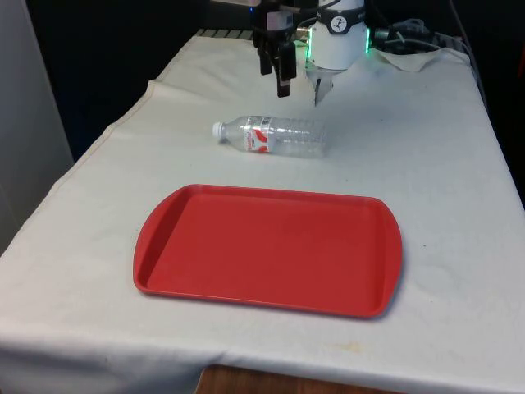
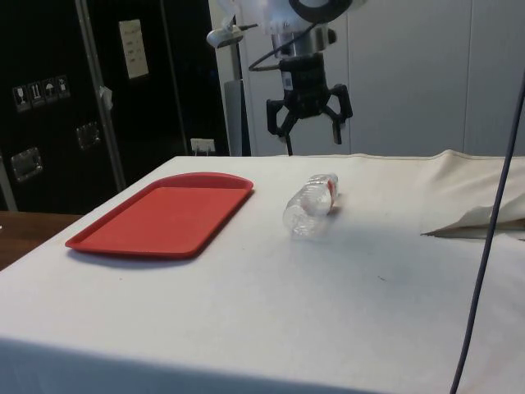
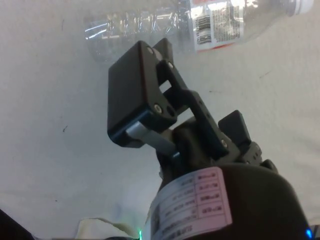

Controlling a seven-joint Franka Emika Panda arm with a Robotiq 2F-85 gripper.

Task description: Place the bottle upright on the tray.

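Front view: bottle [image 1: 275,136] lies sideways, cap leftward.

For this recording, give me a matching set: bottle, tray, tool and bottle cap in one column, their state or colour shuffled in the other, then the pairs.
Things:
1. bottle
2. tray
3. tool
4. bottle cap

States:
A. open, in the air above the table
B. white
C. lying on its side on the cloth
D. red, with nothing on it

Pairs: 1-C, 2-D, 3-A, 4-B
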